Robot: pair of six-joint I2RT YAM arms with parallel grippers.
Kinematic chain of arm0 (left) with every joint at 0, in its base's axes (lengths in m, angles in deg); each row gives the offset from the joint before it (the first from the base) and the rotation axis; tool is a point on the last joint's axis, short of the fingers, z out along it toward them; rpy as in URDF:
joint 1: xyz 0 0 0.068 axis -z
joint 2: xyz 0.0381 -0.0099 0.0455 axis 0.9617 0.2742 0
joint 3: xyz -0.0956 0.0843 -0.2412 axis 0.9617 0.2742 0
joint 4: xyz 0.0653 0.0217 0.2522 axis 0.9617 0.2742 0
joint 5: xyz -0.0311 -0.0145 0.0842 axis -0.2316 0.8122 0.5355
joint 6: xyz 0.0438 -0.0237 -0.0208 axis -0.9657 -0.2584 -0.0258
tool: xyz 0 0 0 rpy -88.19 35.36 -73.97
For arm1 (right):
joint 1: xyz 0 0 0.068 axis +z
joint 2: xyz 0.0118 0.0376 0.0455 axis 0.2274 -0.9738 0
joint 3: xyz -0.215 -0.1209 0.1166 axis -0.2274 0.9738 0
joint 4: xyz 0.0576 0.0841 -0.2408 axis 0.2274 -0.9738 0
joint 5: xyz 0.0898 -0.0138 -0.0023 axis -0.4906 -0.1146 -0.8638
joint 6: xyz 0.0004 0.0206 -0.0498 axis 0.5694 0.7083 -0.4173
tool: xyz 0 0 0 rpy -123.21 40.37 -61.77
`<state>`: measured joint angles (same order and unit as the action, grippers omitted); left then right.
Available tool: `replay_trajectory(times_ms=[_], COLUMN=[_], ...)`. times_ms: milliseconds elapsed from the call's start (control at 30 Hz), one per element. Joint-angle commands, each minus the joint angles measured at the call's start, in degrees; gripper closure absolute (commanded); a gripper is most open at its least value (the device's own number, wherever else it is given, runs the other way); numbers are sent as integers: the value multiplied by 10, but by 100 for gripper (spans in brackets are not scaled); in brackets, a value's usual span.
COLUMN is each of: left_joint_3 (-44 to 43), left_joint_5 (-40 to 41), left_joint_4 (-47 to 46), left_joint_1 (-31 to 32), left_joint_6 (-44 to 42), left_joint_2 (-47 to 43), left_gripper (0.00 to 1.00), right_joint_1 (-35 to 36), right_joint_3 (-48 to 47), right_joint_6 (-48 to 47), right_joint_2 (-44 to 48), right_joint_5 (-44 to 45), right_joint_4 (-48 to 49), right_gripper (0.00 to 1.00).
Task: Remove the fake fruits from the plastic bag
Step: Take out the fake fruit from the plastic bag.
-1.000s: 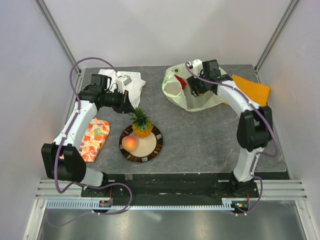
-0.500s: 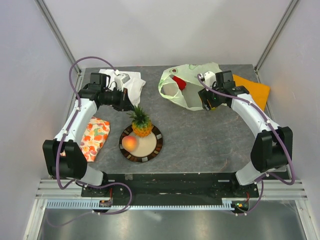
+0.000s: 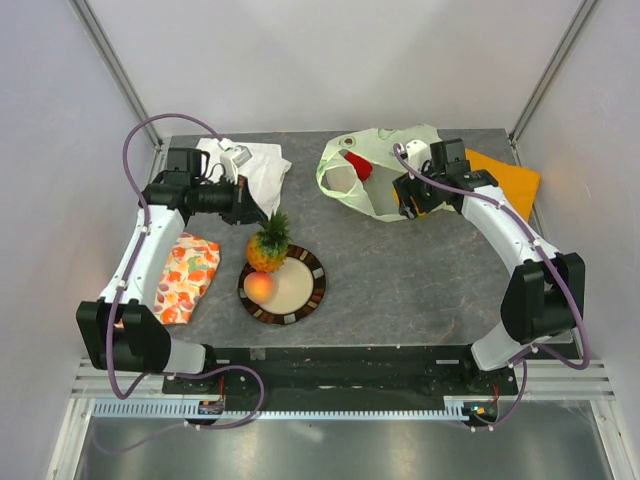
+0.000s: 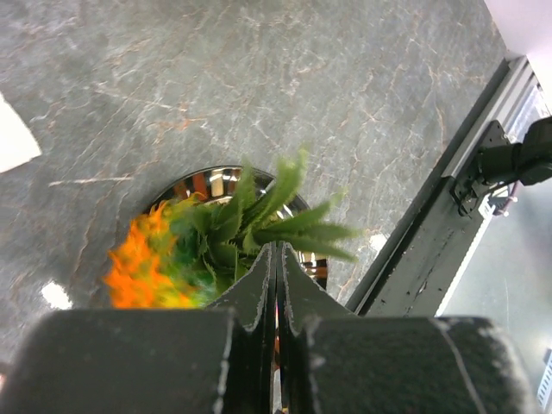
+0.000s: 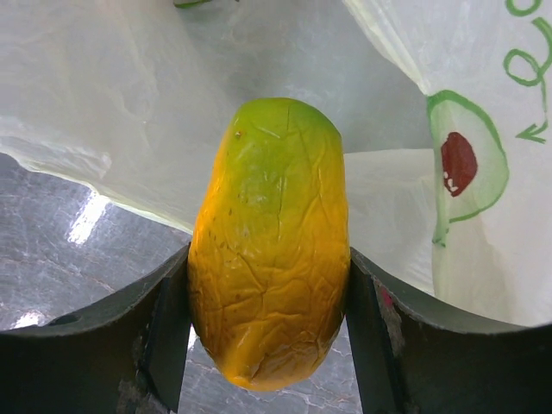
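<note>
Mango (image 5: 269, 246) sat clamped upright in my right pincer (image 5: 267, 276) at the near edge of the plastic bag (image 3: 385, 160), far right, with that arm bent in leftward. My left pincer (image 4: 276, 259), jaws together, pinched the crown of the pineapple (image 3: 266, 250) over the plate's (image 3: 312, 290) far-left rim; the fruit's body was blurred. A red piece (image 3: 358, 166) half showed in the bag's mouth.

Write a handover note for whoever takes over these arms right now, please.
Left end effector: shut, tips at the green crown of the pineapple, which hangs from it over the rim of the plate.
Right end effector: clamped on the mango, beside the plastic bag.
Done: peach on the plate.
Left: set the pineapple and the mango down; the red piece lies in the bag's mouth; deeper contents hidden.
</note>
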<state>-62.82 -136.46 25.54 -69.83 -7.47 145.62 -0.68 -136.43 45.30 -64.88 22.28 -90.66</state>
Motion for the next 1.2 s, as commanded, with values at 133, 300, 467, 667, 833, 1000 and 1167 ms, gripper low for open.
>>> replay_trajectory(times_ms=[133, 300, 467, 667, 833, 1000, 1167], left_joint_3=[33, 32, 45, 83, 86, 70, 74], left_joint_5=[-40, -58, -44, -10, 7, 26, 32], left_joint_4=[0, -3, -5, 10, 10, 2, 1], left_joint_1=[-11, -11, -11, -11, -12, -15, -18], left_joint_6=[14, 18, 13, -11, -24, -22, -21], left_joint_2=[-31, -28, -23, -42, -59, -57, -56], left_gripper=[98, 98, 98, 98, 98, 98, 98], right_joint_1=[4, 4, 5, 40, 118, 208, 262], right_joint_3=[13, 19, 14, 49, 70, 88, 80], right_joint_6=[-1, 2, 0, -44, -97, -128, -109], right_joint_2=[35, 32, 35, 117, 182, 187, 118], right_joint_5=[-37, -39, -46, -93, -160, -181, -206], right_joint_4=[8, 14, 16, 39, 22, -5, 3], right_gripper=[66, 66, 66, 67, 67, 67, 67])
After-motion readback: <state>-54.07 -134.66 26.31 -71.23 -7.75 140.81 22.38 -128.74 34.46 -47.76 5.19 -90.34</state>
